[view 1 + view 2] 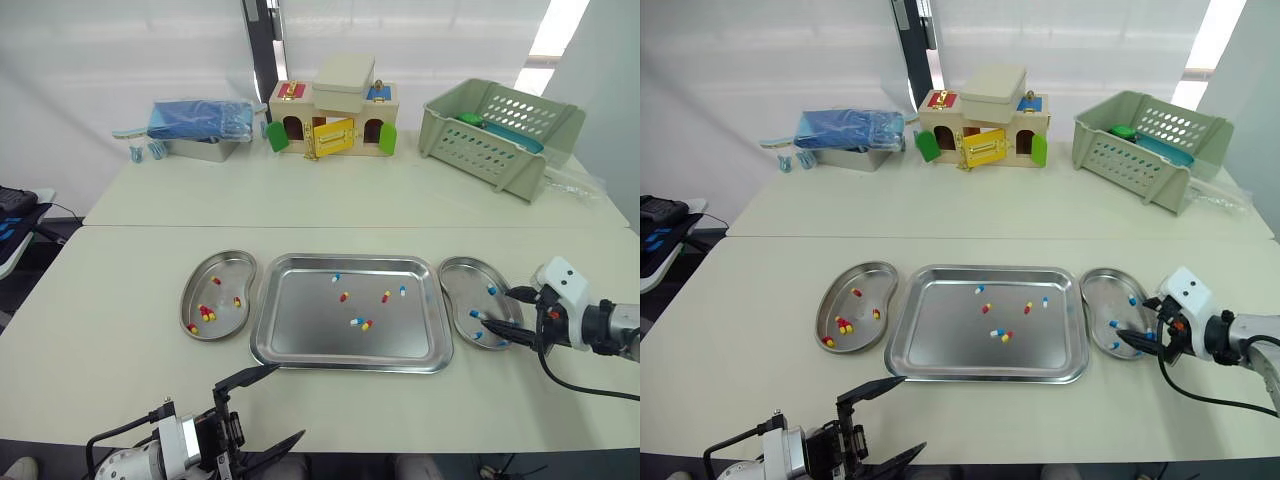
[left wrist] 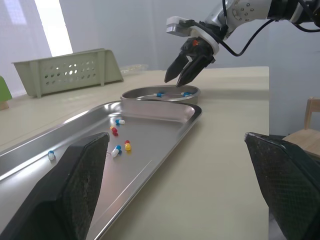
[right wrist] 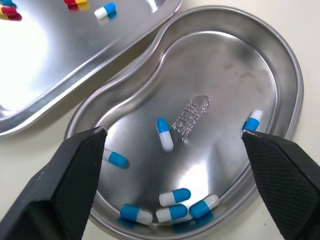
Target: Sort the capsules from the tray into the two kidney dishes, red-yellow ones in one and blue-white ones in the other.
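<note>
Clearly partway: red-yellow capsules lie in the left kidney dish, blue-white capsules in the right kidney dish under my right pincer, spread wide and empty, my left pincer gapes too, and 6 loose capsules wait in the tray.

Bright, even light was strongest at a blown-out strip far right; shadows on the counter lay faint, glare whitened the tray.

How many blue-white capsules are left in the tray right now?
3 blue-white capsules: one near the far rim of the tray, one by its right rim, one mid-tray beside a red-yellow capsule. None appear hidden.
</note>
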